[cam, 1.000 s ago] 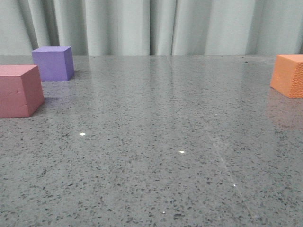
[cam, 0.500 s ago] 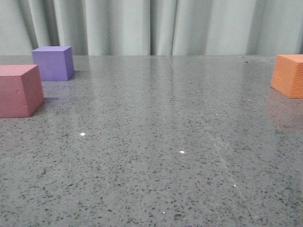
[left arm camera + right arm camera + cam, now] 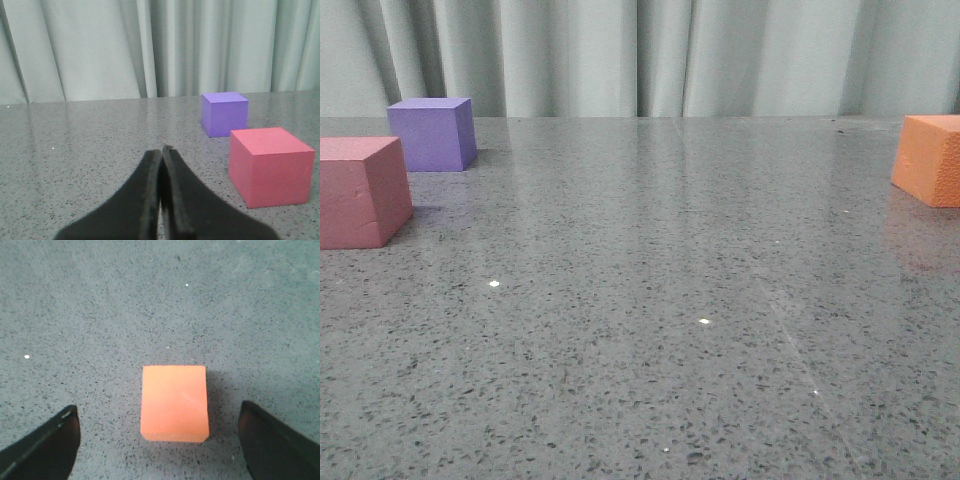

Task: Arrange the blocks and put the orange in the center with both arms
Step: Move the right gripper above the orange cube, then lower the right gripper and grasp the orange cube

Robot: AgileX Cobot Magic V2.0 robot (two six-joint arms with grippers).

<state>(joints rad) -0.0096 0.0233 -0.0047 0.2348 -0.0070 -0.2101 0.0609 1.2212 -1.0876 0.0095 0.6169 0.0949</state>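
Spread wide, the right gripper [image 3: 159, 440] hangs above the bright orange foam cube [image 3: 174, 402], its two black fingers [image 3: 42, 450] showing only at the lower left and lower right corners of the right wrist view, with the cube between them and nothing touching it. That cube sits slightly right of the middle of the gap, so my worry is that a straight descent brings one finger in closer than the other and nudges the block sideways across the slick, speckled grey stone tabletop [image 3: 650, 330] before the jaws bite. Foam is light, so a late or off-square closure could twist it instead of seating it. In the front view the orange cube is at the far right edge, partly cut off, well apart from the others. My left gripper [image 3: 161, 165] is pressed together and empty, low in the left wrist view, with the pinkish-red foam cube [image 3: 270, 167] at lower right and the purple foam cube [image 3: 224, 113] just behind it. Moving that arm forward closed could shove the red one.
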